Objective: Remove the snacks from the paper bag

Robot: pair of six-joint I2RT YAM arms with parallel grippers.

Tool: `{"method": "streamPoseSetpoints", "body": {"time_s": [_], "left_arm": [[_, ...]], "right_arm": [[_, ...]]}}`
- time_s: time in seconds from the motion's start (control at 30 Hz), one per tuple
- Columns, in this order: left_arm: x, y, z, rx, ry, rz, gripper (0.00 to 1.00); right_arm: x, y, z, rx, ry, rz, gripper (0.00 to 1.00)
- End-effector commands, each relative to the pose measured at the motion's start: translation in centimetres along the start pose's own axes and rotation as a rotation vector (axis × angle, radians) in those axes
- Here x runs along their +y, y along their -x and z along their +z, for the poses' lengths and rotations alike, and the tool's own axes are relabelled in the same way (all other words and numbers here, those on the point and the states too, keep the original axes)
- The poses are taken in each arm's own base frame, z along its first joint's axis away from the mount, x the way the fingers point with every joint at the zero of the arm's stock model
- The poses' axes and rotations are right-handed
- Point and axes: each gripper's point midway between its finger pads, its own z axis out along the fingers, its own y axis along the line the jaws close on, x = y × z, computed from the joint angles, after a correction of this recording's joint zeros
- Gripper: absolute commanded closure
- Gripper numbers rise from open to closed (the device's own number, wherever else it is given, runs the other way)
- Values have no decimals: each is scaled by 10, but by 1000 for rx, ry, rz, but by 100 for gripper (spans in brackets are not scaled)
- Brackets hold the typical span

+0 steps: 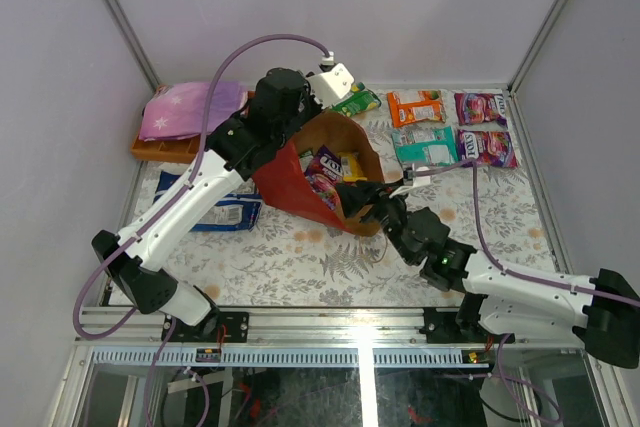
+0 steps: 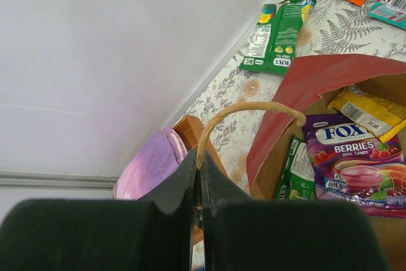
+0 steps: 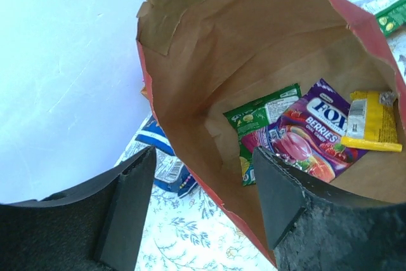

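The red paper bag (image 1: 290, 182) lies tilted with its brown mouth facing right. My left gripper (image 2: 198, 169) is shut on its loop handle (image 2: 247, 107) and holds it up. My right gripper (image 3: 206, 182) is open at the mouth, with the bag's lower rim between its fingers (image 3: 285, 201). Inside the bag lie a purple Fox Berries packet (image 3: 317, 131), a green packet (image 3: 254, 125) and a yellow one (image 3: 371, 122). On the table behind the bag lies a green (image 1: 357, 100) packet, and to the bag's right lie orange (image 1: 415, 107), teal (image 1: 425, 147) and two purple-magenta packets (image 1: 480, 107).
A blue-and-white packet (image 1: 215, 209) lies left of the bag, under the left arm. A wooden tray (image 1: 160, 150) with a folded purple cloth (image 1: 190, 110) stands at the back left. White walls close in the back and sides.
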Motion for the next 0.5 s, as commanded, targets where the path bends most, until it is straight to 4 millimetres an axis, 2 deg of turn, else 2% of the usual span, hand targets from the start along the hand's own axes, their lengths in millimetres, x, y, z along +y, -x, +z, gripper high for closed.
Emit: {"method": "streamPoseSetpoints", "body": {"time_s": [0.0, 0.07, 0.1, 0.2, 0.3, 0.4, 0.47], "left_arm": [[12, 22, -9, -76, 44, -18, 100], [7, 22, -7, -73, 34, -15, 100], [5, 22, -7, -68, 31, -13, 100], [-1, 21, -6, -61, 26, -10, 100], [-5, 23, -8, -65, 19, -12, 100], [-7, 25, -10, -76, 9, -20, 100], [-9, 26, -12, -81, 4, -24, 100]], "right_arm": [[-9, 2, 9, -24, -89, 85, 28], [-10, -10, 18, -5, -107, 256, 19], [-10, -17, 25, 10, -95, 354, 17], [-13, -43, 46, 90, -70, 587, 17], [-19, -57, 61, 112, -104, 788, 21], [-42, -68, 67, 59, -234, 976, 27], [-64, -64, 68, -43, -318, 1038, 31]]}}
